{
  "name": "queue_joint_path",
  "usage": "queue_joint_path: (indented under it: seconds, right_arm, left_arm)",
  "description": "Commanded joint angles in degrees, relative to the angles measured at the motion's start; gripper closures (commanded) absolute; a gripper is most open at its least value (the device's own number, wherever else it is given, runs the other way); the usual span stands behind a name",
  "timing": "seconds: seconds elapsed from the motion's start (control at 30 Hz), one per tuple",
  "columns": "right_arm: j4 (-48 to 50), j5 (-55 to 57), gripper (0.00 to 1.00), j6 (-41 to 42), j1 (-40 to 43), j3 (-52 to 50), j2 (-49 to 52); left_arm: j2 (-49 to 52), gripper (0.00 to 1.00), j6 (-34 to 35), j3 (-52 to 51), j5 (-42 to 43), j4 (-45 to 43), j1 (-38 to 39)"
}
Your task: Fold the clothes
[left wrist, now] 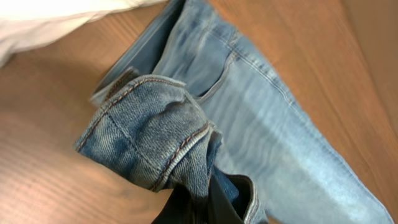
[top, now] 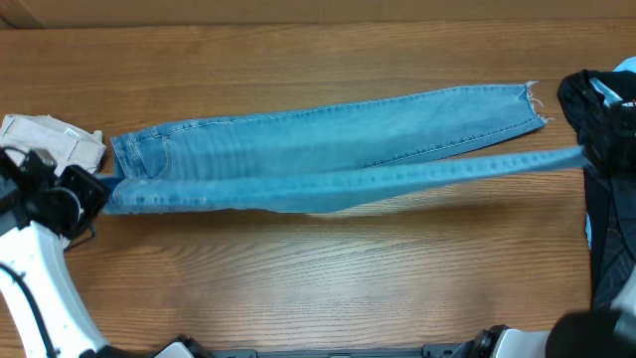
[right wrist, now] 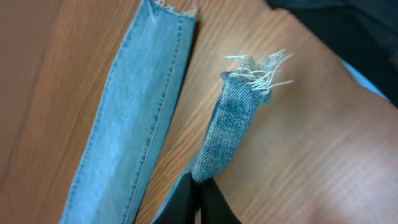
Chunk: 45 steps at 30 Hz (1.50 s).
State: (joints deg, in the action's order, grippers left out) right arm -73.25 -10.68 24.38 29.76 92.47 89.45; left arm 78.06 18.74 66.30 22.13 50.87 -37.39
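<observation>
The light-blue jeans [top: 328, 149] lie stretched across the table, waist at the left and legs running right. My left gripper [top: 94, 191] is shut on the bunched waistband [left wrist: 149, 124], pinched between the dark fingers [left wrist: 217, 202]. The near leg is pulled taut and raised off the table toward the right. There my right gripper [right wrist: 200, 186] is shut on that leg just behind its frayed hem [right wrist: 249, 68]. The far leg [right wrist: 130, 106] lies flat on the wood, its frayed hem [top: 532, 99] at the right.
Cream-white trousers [top: 50, 139] lie bunched at the left edge, beside the jeans' waist. A black garment with white printing [top: 601, 99] is heaped at the right edge, close to my right arm. Bare wood shows in front of the jeans.
</observation>
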Motion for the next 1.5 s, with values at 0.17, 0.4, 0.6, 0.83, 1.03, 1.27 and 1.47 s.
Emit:
queue_joint_path:
  seconds: [0.17,0.4,0.6,0.83,1.03,1.27,1.47]
  right_arm:
    - [5.77,6.16,0.96,-0.37,-3.17,8.94,12.96]
    - [13.35,6.16,0.96,-0.22,-5.42,9.4,18.12]
    - [18.67,6.4,0.96,1.6,-7.08,9.4,20.63]
    - [21.81,7.26,0.96,4.0,-7.85,9.4,23.78]
    - [22.88,7.61,0.96,4.22,-7.89,9.4,26.6]
    - [27.02,7.41,0.92,4.15,-7.96,9.4,29.2]
    - [28.17,7.43,0.69,4.11,-7.96,9.4,29.86]
  left_arm:
    - [8.68,0.96,1.86,2.21,-4.28,-14.6,4.66]
    - [14.71,0.96,4.7,2.19,-4.57,-21.66,7.89]
    - [18.4,0.96,5.55,2.21,-4.76,-24.96,9.73]
    - [19.12,0.96,9.01,2.21,-7.74,-27.34,9.84]
    - [19.12,0.96,10.95,2.21,-8.44,-28.3,9.84]
    - [19.12,0.63,11.34,2.21,-9.16,-30.86,10.01]
    - [19.1,0.25,9.88,2.23,-4.35,-31.58,9.94]
